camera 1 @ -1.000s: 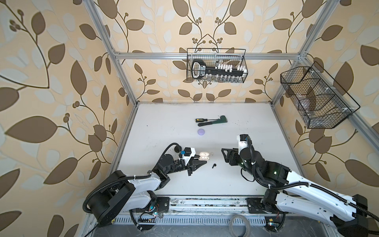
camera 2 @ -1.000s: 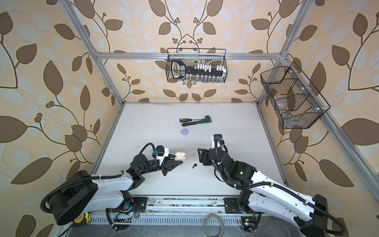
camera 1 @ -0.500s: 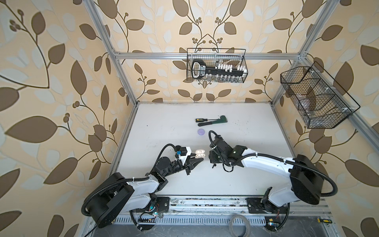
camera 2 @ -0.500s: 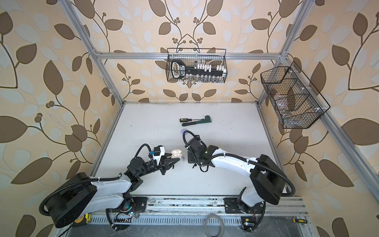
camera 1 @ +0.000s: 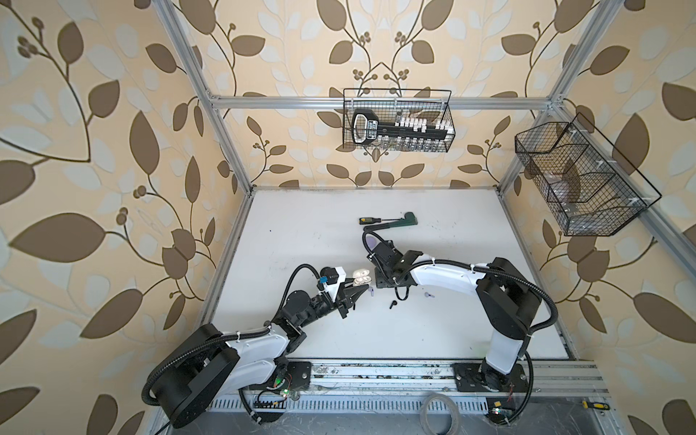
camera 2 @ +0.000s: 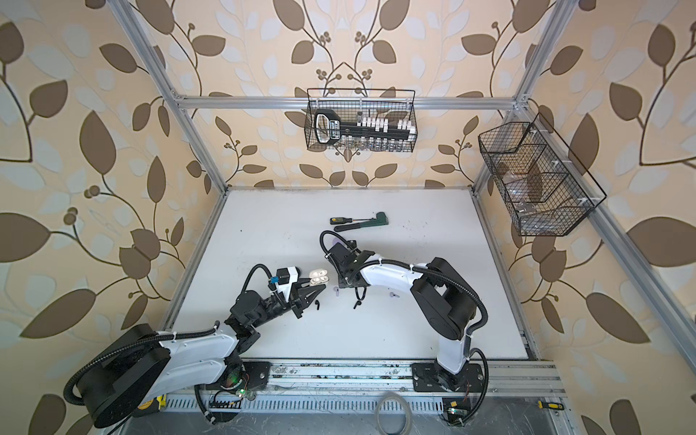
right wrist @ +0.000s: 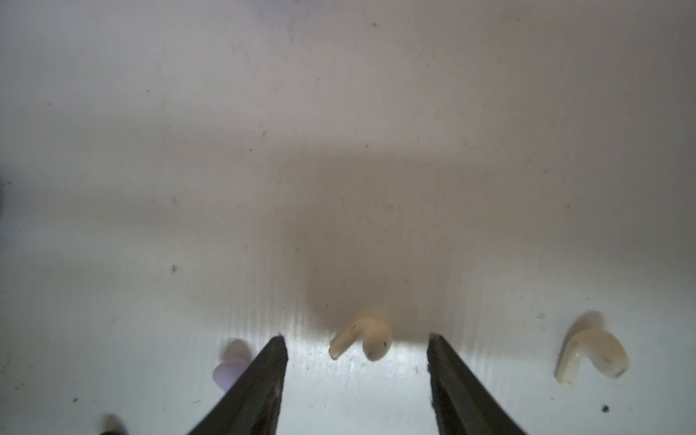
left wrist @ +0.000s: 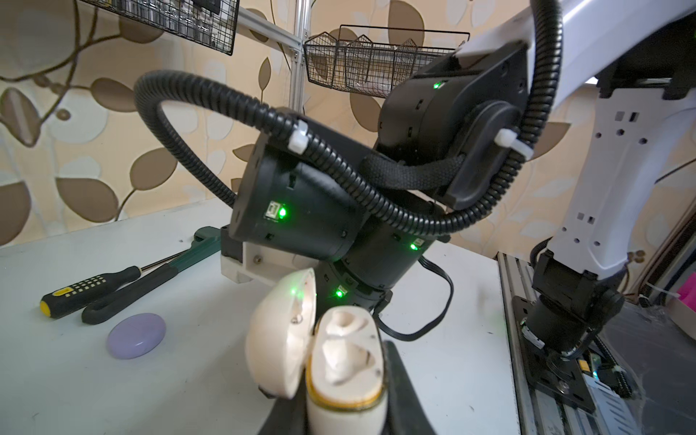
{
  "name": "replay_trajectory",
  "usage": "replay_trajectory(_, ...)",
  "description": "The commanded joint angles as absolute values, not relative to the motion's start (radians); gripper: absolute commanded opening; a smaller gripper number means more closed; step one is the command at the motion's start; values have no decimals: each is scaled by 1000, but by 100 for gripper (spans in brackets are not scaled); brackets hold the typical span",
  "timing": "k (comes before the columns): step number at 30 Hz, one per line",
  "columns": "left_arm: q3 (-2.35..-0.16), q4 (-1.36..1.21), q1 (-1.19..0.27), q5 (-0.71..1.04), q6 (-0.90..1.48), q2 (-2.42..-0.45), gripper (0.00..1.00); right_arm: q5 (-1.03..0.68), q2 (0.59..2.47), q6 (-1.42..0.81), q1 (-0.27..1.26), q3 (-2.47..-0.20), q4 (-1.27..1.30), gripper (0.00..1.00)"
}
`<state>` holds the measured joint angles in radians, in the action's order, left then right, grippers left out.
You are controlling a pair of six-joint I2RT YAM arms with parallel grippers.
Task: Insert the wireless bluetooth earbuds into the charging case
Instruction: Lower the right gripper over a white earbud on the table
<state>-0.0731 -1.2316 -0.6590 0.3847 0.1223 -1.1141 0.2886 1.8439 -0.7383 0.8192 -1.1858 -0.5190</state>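
Right wrist view had the right gripper [right wrist: 357,339] spread open low over the table [right wrist: 339,150], with a gap on each side of a white earbud [right wrist: 363,339] that lay on its side between the fingers. Its long axis ran across that gap, stem toward the finger that half hid a lavender earbud [right wrist: 230,371], rounded head toward the opposite finger. A second white earbud [right wrist: 591,354] lay outside that opposite finger, well apart from it.

Left wrist view showed the left gripper [left wrist: 344,410] clamped on the base of the cream charging case [left wrist: 344,361]. The case stood upright, its lid [left wrist: 280,335] swung open to one side and its two moulded sockets facing up. The right arm's wrist [left wrist: 301,211] loomed close behind it. Farther back lay a closed lavender case [left wrist: 136,335], a screwdriver [left wrist: 86,288] and a green wrench [left wrist: 188,256].

In a top view a black earbud [camera 1: 393,304] and a second lavender earbud [camera 1: 429,295] lay near the right arm, and a wire basket [camera 1: 414,147] on the back wall held a black tool [camera 1: 399,130] with white pieces along it
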Motion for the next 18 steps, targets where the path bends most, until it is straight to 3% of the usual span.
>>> replay_trajectory(1,-61,-1275,-645,340,110,-1092,0,325,1872,-738,813,-1211,-553,61)
replay_trajectory(10,-72,-1218,-645,337,94,-1063,0,322,1918,-733,809,-1190,-525,62)
replay_trajectory(18,-79,-1200,-643,353,87,-1060,0,326,1916,-739,807,-1156,-510,56)
